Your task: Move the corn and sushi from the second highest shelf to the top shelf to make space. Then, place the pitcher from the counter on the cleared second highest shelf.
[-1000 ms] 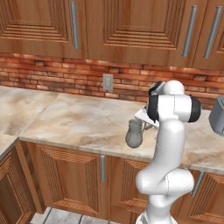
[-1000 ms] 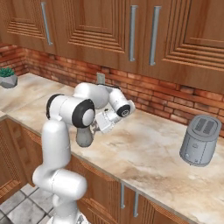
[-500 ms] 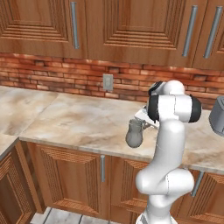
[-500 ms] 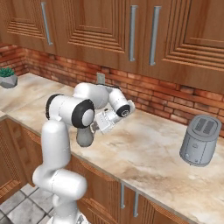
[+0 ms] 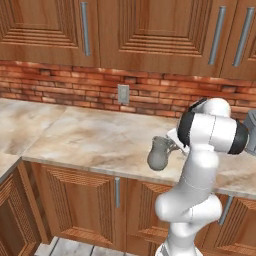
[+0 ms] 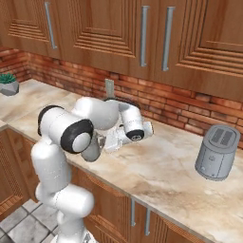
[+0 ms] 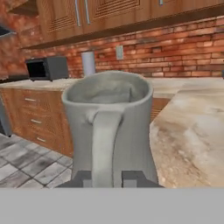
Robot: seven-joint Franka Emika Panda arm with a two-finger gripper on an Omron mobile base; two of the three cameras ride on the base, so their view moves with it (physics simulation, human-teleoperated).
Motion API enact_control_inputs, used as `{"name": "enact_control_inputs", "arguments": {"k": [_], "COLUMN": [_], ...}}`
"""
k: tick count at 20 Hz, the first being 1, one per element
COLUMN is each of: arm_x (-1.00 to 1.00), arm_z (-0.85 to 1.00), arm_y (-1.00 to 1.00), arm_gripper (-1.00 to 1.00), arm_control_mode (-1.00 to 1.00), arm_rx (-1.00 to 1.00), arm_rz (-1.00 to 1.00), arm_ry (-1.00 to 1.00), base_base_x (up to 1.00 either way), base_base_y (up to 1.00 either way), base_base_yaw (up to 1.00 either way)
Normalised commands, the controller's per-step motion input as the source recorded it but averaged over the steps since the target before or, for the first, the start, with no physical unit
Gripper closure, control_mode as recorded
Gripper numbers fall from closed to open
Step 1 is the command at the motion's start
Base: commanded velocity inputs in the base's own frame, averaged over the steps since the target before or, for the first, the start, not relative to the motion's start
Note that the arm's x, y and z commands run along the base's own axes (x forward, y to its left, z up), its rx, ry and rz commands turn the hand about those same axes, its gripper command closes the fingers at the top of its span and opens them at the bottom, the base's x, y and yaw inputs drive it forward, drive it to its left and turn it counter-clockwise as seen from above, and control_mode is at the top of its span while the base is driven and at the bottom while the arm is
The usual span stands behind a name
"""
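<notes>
Grey dull metal is what I see closest: the pitcher (image 7: 107, 127), a bulbous jug with a narrower neck and open mouth, faces my hand camera handle-first, its curved strap handle running straight down toward my tool (image 7: 107, 177). The two dark fingertips (image 7: 83, 178) sit either side of that handle's foot, clenched tight on it, so I judge I am grasping the pitcher by the handle because that is the one part slim enough for the fingers to pinch. From the left base camera the pitcher (image 5: 159, 154) sits near the front edge of the marbled beige stone bench (image 5: 75, 135), wholly over the stone top, with the white arm bent round behind it; I cannot tell whether its base touches the stone. From the right base camera the pitcher (image 6: 91, 149) is mostly hidden behind the arm's dark elbow joint. A boxy grey two-slot toaster (image 6: 217, 152) stands well apart along the bench, clear of the red brick wall. The metal looks smooth and matte, so a pinch on the handle alone could let the heavy belly swing when I carry it.
</notes>
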Motion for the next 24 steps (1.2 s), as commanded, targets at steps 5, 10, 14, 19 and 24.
{"name": "enact_control_inputs", "arguments": {"k": [5,10,14,19,24], "arm_x": [-0.75,-0.56,-0.39,-0.37,-0.30], "arm_z": [0.61,0.85,0.77,0.63,0.37], "arm_y": [0.00,0.02,0.28,0.49,0.34], "arm_gripper": [1.00,1.00,1.00,1.00,1.00], "arm_control_mode": [-1.00,-1.00,-1.00,-1.00,-1.00], "arm_rx": [-0.06,-0.09,-0.20,-0.23,-0.18], "arm_rz": [-0.69,-0.66,-0.56,-0.51,-0.51], "arm_ry": [-0.06,0.04,0.22,0.30,0.20], "base_base_x": [0.00,0.00,0.00,0.00,0.00], "base_base_y": [0.00,0.00,0.00,0.00,0.00], "base_base_yaw": [0.00,0.00,0.00,0.00,0.00]}}
